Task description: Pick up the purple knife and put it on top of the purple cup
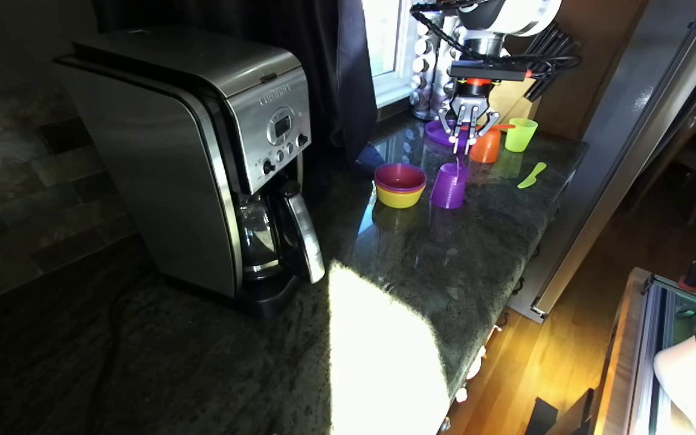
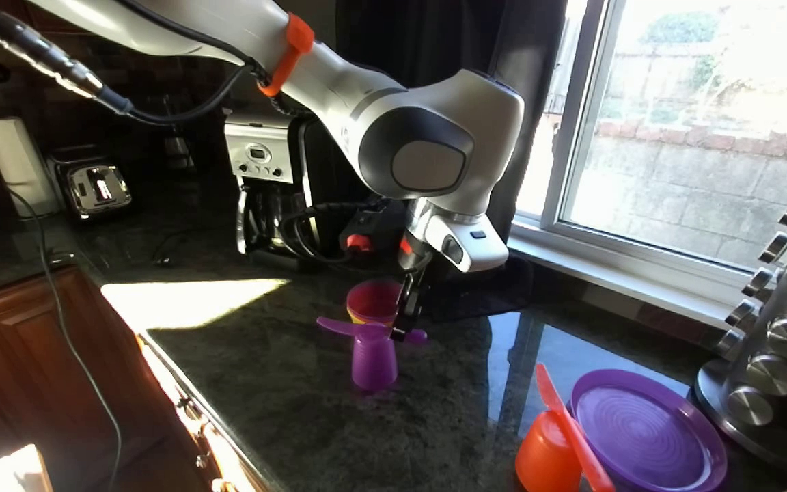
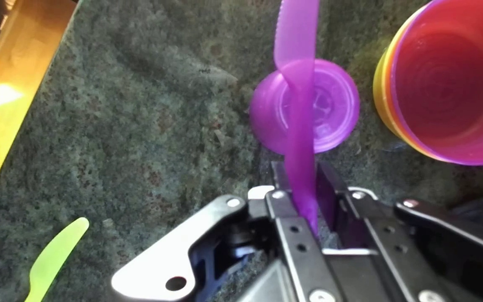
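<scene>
Reflecting the window, dark countertop beneath purple cup and coffee maker

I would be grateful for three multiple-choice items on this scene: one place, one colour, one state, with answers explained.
1. What does the purple knife stretch over?
A) the purple plate
B) the purple cup
C) the stacked bowls

2. What colour is the loose knife on the counter?
A) green
B) orange
C) white

3. How does the purple cup stand?
A) upright
B) on its side
C) upside down

1 B: the wrist view shows the two crossing.
2 A: it shows lime green in the wrist view.
3 C: its closed base faces up in the wrist view.
</scene>
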